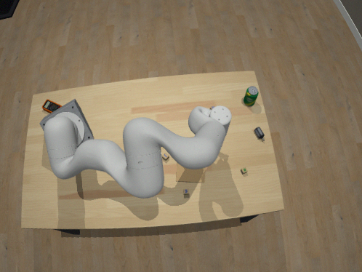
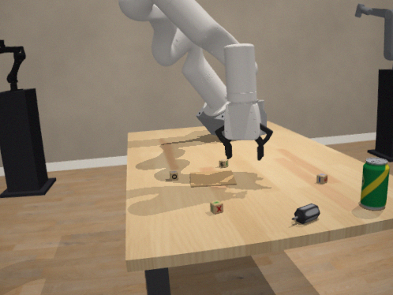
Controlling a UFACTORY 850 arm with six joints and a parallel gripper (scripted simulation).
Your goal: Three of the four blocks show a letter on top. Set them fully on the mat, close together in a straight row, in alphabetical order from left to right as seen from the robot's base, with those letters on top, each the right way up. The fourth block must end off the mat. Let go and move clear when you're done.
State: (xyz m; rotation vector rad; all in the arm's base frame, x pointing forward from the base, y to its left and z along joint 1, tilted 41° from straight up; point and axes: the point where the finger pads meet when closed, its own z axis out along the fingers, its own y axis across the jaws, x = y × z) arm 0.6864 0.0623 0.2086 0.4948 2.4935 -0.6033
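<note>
In the side view my gripper (image 2: 244,151) hangs open and empty above the table, fingers pointing down. It is above and to the right of the tan mat (image 2: 213,179). In the top view the wrist (image 1: 220,114) hides the fingers. Four small blocks lie on the table, all off the mat. One with an O on its side (image 2: 174,176) is left of the mat. One (image 2: 223,163) is just behind the mat. One with a red X on its side and a green top (image 2: 216,207) is in front. One (image 2: 322,178) lies far right. The top view shows three blocks (image 1: 166,156), (image 1: 186,192), (image 1: 244,171) around the mat (image 1: 190,174).
A green can (image 2: 375,189) stands near the right front corner and also shows in the top view (image 1: 250,96). A black cylinder (image 2: 305,214) lies near the front edge. An orange meter (image 1: 51,106) sits by the arm's base (image 1: 67,121).
</note>
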